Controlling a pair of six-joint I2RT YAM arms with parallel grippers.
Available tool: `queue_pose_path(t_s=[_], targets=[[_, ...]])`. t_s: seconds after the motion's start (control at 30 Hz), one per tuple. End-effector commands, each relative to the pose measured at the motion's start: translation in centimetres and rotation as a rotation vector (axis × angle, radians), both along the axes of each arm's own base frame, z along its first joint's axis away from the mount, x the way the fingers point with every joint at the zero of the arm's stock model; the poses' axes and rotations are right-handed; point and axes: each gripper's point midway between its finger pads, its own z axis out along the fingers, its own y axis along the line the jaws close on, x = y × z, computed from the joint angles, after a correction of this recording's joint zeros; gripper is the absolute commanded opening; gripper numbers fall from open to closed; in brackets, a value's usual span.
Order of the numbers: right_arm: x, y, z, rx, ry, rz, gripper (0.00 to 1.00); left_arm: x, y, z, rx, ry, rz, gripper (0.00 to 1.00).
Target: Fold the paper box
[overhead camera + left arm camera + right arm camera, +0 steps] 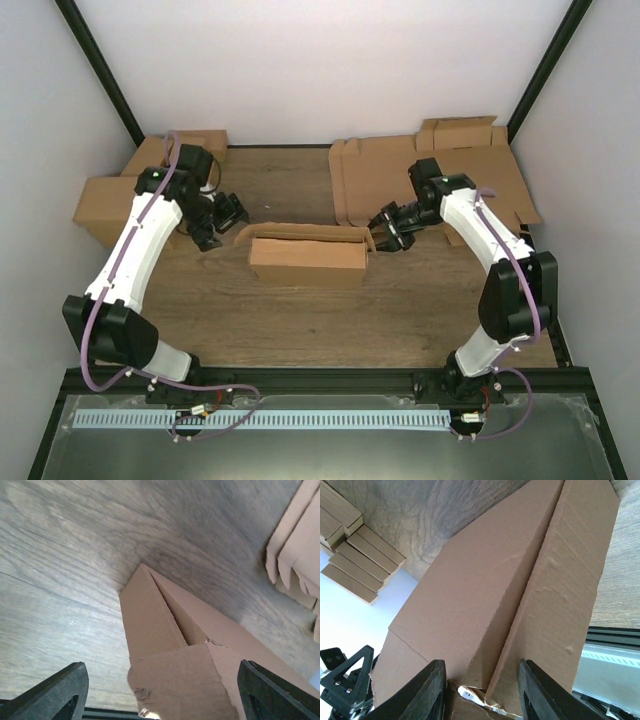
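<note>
Top view: box (305,258) mid-frame, part-formed. L gripper (220,222) released, jaws wide. R gripper (382,232) pinches right end. Risk: one-sided hold, so panels may spring open.

plain brown paper box (305,262), partly folded, standing lengthwise, mid wooden table (300,325)

The paper box (305,262) is plain brown, unprinted. The counter (300,320) shows grey-brown wood grain. The left arm (150,235) and right arm (490,235) are white with black joints and purple cables (85,355).
</note>
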Motion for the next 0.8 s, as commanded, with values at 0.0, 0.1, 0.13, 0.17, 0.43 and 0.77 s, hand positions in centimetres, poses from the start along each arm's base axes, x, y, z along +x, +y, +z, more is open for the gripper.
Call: queue_pose_path(t_s=[0.0,0.1,0.13,0.17,0.43,0.77], targets=[[1.3,0.5,1.6,0.027,-0.058,0.013,0.41,1.2,2.2,2.8,0.146,-0.167,-0.088,0.86],[1.5,0.6,1.7,0.028,-0.062,0.016,0.41,1.8,0.7,4.9,0.1,-0.272,-0.232,0.86],[1.5,0.6,1.7,0.027,-0.063,0.018,0.41,1.7,0.2,5.2,0.086,-0.291,-0.284,0.85],[1.6,0.6,1.6,0.026,-0.064,0.018,0.41,1.4,-0.3,5.4,0.069,-0.309,-0.341,0.85],[1.8,0.7,1.5,0.031,-0.065,0.025,0.41,-0.2,-3.2,6.8,-0.053,-0.545,-0.564,0.68],[1.9,0.8,1.4,0.031,-0.071,0.034,0.4,-0.6,-2.1,5.1,0.089,-0.572,-0.687,0.65]])
